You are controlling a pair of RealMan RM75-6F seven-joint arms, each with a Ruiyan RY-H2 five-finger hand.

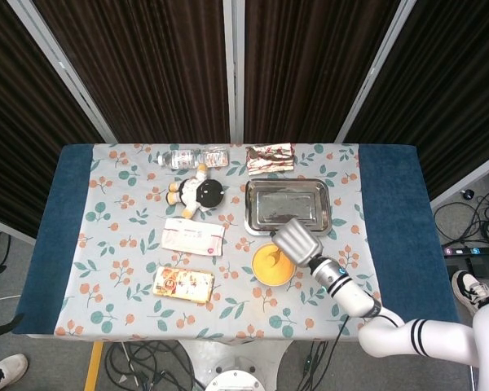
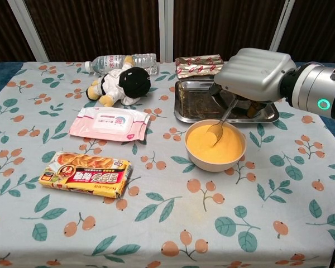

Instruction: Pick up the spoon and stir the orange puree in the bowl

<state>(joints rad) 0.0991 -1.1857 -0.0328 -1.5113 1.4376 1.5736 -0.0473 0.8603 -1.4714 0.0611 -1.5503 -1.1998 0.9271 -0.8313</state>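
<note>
Right hand (image 2: 255, 75) grips the spoon (image 2: 220, 127) from above, fingers curled under the palm and mostly hidden by the silver back shell; exact finger contact on the handle can't be made out. Left hand appears only at the left edge of the head view. Spoon handle top is covered by the hand; only the lower shaft and bowl end show. Its long axis runs diagonally, handle up toward the hand at the far right of the bowl (image 2: 215, 159), tip pointing down-left into the orange puree (image 2: 212, 142) near the bowl's centre. Head view shows the spoon only as a small sliver (image 1: 275, 259). Bowl sits just in front of the metal tray (image 2: 190, 106), whose right part is blocked by the hand. Left of the bowl: wet wipes pack (image 2: 109, 123), snack packet (image 2: 85, 174). Further back-left: plush toy (image 2: 119, 82), water bottle (image 2: 120, 61). Behind the tray: foil-wrapped pack (image 2: 197, 64). Forearm cut off at frame edge.
</note>
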